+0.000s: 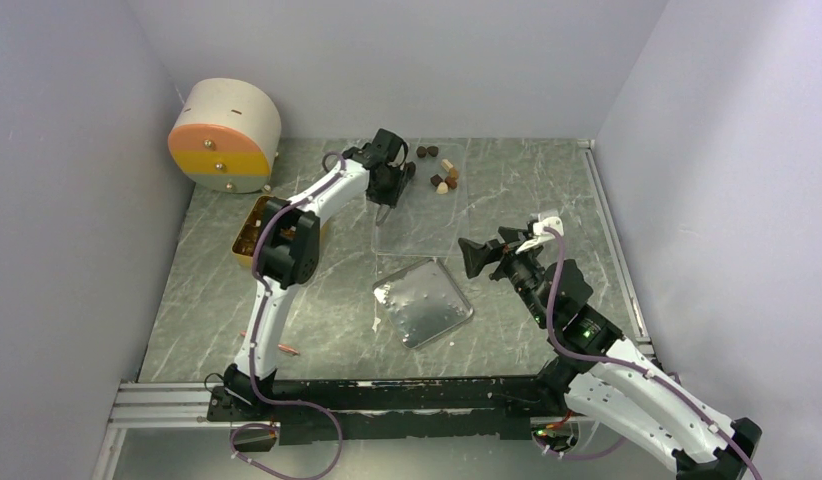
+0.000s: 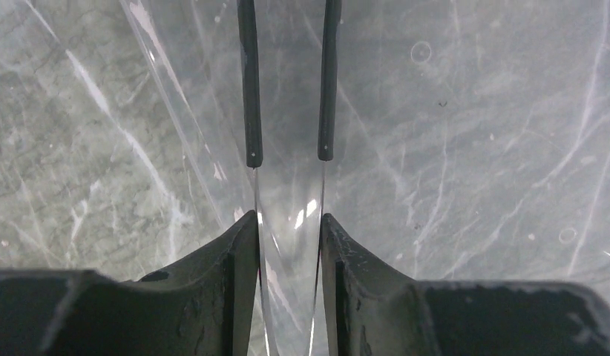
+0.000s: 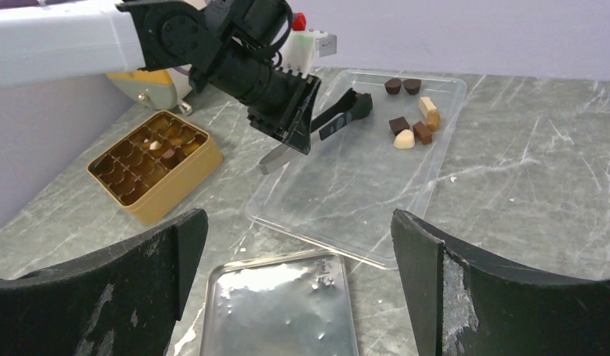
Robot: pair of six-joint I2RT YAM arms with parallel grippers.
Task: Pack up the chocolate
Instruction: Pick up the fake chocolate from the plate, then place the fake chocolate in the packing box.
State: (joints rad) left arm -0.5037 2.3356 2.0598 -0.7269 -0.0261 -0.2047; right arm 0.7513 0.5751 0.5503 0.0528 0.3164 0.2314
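**Operator:** At the 12 o'clock end of the clear tray [image 3: 346, 193], what is to be lifted?

**Technician:** The chocolate [image 3: 422, 132]; several loose pieces, dark, mid brown and cream, lie bunched there; a few more sit in cells of the golden box [image 3: 183, 182], at 9 o'clock from the tray.

**Operator:** State of the jaws?

**Technician:** Left gripper [image 2: 289, 233]: pressed onto a pair of tweezers [image 2: 250, 89]; the tweezer arms stand apart, with nothing between them where the wrist view shows them; their tips, at 9 o'clock from the other loose pieces, appear to be at a dark one. Right gripper [image 3: 296, 222]: spread wide and empty, hovering at 4 o'clock from the tray.

**Operator:** How will a piece handle?

**Technician:** Judged light and rigid, yet brittle at the edges and easily scuffed; the rounded ones will likely slip; the tray floor looks slick, so a nudged piece may skate away. Take hold across two opposite flat flanks, low on the body; apply only enough squeeze to lift.

**Operator:** Main hazard?

**Technician:** Pinching a domed top; the piece may shoot out sideways.
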